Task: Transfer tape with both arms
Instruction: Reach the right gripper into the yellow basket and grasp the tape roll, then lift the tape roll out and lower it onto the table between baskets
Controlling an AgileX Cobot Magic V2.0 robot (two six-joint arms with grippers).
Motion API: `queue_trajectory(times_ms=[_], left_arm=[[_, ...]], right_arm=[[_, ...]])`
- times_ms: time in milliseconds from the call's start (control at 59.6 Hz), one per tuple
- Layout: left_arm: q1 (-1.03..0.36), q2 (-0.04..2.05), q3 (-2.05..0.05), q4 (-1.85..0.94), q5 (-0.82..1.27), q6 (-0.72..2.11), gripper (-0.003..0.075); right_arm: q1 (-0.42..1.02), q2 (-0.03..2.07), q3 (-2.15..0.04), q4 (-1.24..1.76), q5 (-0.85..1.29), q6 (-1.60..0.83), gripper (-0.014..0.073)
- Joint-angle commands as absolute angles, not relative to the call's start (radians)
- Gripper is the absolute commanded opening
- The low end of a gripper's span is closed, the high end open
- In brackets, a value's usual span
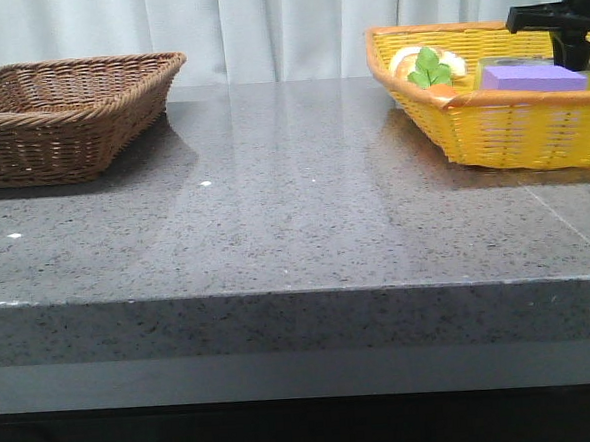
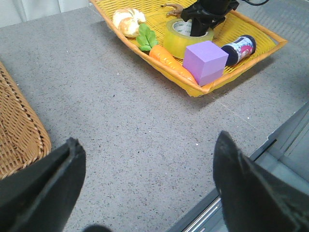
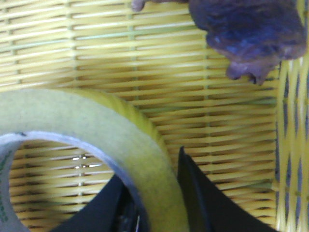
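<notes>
The tape [image 2: 178, 38], a thick translucent yellow roll with a pale core, lies flat in the yellow basket [image 2: 145, 55] at the table's right. My right gripper [image 2: 203, 17] reaches down into that basket. Close up, the tape [image 3: 96, 121] has its wall between my right gripper's [image 3: 152, 169] two black fingers, one inside the core and one outside, both pressed against it. My left gripper [image 2: 148, 140] hangs open over bare grey table, with nothing between its fingers. In the front view only the right arm [image 1: 553, 20] shows, above the basket's far corner.
The yellow basket [image 1: 510, 128] also holds a purple block [image 2: 205, 60], a carrot [image 2: 169, 60], a bread roll [image 2: 128, 21], a small bottle [image 2: 239, 48] and a dark knobbly object [image 3: 251, 29]. A brown wicker basket [image 1: 58, 115] stands at the table's left.
</notes>
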State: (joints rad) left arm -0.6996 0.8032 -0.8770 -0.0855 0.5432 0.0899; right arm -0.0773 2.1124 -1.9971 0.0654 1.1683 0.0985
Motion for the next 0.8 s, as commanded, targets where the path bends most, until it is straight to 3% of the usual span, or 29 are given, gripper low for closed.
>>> queue_trajectory(times_ms=[0, 503, 788], left_arm=[[-0.709, 0.801, -0.905, -0.094, 0.471, 0.090, 0.0543], [-0.709, 0.801, -0.905, -0.094, 0.471, 0.090, 0.0543], [-0.709, 0.801, -0.905, -0.094, 0.471, 0.090, 0.0543]], right_arm=[[-0.084, 2.043, -2.034, 0.076, 1.149, 0.096, 0.0121], [-0.062, 1.886, -2.034, 0.083, 1.214, 0.033, 0.0121], [0.074, 1.743, -2.034, 0.083, 1.187, 0.026, 0.0121]])
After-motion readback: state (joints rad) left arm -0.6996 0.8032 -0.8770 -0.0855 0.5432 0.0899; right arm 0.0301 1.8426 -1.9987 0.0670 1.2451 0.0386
